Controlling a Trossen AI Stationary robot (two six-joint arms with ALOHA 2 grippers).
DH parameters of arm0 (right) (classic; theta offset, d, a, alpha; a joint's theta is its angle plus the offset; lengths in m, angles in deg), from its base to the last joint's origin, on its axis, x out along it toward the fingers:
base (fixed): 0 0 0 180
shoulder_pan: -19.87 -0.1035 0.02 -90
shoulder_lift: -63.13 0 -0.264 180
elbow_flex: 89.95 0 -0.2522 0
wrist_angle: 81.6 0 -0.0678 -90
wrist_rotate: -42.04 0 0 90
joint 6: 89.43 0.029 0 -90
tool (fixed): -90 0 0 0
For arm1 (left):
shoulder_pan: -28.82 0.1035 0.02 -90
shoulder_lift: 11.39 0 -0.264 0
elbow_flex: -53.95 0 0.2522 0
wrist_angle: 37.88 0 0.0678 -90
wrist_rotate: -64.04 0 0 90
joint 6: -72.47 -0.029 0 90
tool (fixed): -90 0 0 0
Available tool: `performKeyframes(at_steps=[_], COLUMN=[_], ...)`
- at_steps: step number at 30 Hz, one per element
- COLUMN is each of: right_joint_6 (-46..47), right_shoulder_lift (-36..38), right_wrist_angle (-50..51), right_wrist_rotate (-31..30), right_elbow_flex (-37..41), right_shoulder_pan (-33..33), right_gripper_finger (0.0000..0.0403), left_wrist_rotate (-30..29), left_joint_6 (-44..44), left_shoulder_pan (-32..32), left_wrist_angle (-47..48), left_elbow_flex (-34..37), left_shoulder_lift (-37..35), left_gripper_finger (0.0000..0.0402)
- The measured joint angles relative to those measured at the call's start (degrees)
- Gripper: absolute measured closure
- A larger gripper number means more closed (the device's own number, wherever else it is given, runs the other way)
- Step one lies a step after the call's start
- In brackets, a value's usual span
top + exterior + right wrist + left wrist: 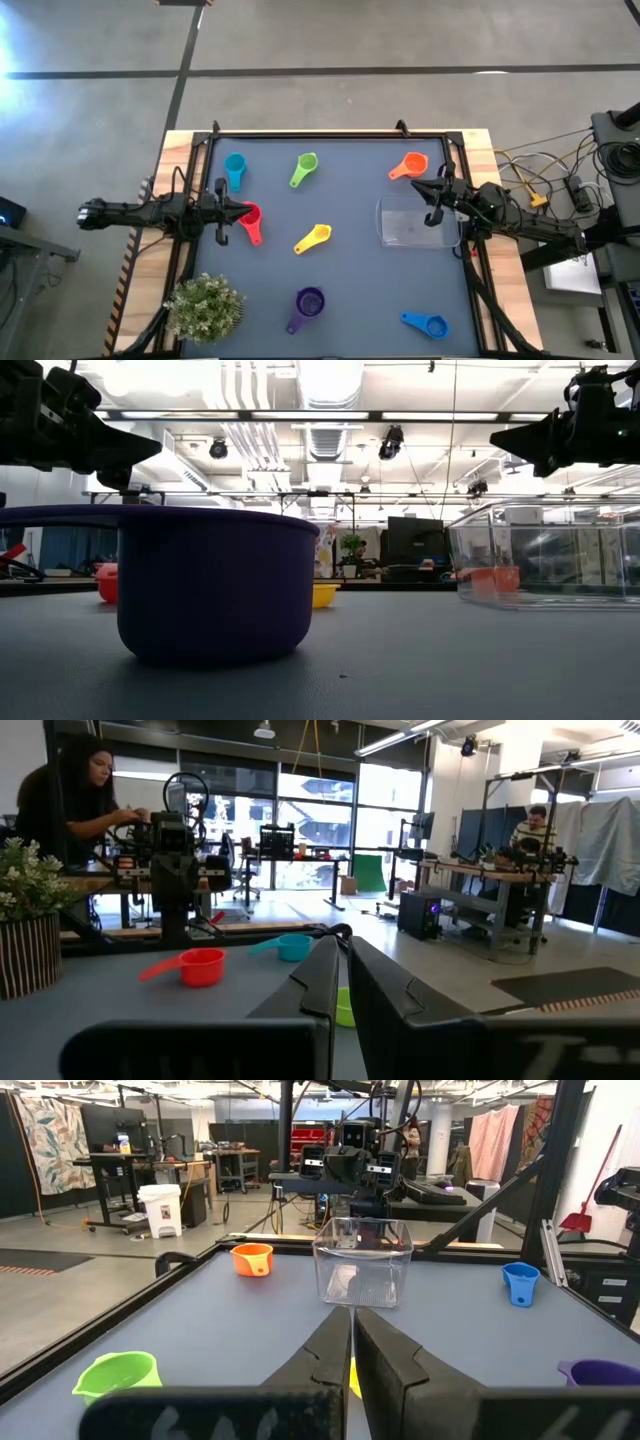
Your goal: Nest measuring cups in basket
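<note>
Several measuring cups lie apart on the dark mat, each on its base: teal [235,168], green [303,168], orange [410,166], red [250,222], yellow [313,238], purple [307,305] and blue [427,324]. The clear basket [415,222] stands at the right with nothing in it. My left gripper [243,209] hangs shut above the mat at the left, just over the red cup. My right gripper [415,187] hangs shut at the right, above the basket's far edge and beside the orange cup. Both point level toward the table's middle, and neither holds anything.
A potted plant [205,308] stands at the near left corner. A raised black frame [320,133] borders the mat. Cables and gear [560,190] lie off the table's right side. A person [75,795] works at a bench beyond the table.
</note>
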Motion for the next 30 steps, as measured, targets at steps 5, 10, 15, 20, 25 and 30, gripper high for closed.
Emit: performKeyframes(at_steps=[5,10,15,20,25,30], right_joint_6=[0.0,0.0,-0.1,-0.1,3.1,9.4], right_shoulder_lift=[0.0,0.0,0.0,0.0,0.0,0.0], right_wrist_angle=[0.0,0.0,0.0,0.0,-0.6,-1.5], right_wrist_rotate=[0.0,0.0,0.0,0.0,0.0,0.5], right_elbow_flex=[0.0,0.0,0.0,0.0,0.0,0.0], right_shoulder_pan=[0.0,0.0,0.0,0.0,0.0,0.0], right_gripper_finger=[0.0385,0.0385,0.0385,0.0385,0.0385,0.0385], left_wrist_rotate=[0.0,0.0,0.0,0.0,0.0,0.0], left_joint_6=[0.0,0.0,0.0,0.0,0.0,0.0], left_shoulder_pan=[0.0,0.0,0.0,0.0,0.0,0.0], left_wrist_angle=[0.0,0.0,0.0,0.0,0.0,0.0], left_elbow_flex=[0.0,0.0,0.0,0.0,0.0,0.0], left_shoulder_lift=[0.0,0.0,0.0,0.0,0.0,0.0], left_gripper_finger=[0.0402,0.0402,0.0402,0.0402,0.0402,0.0402])
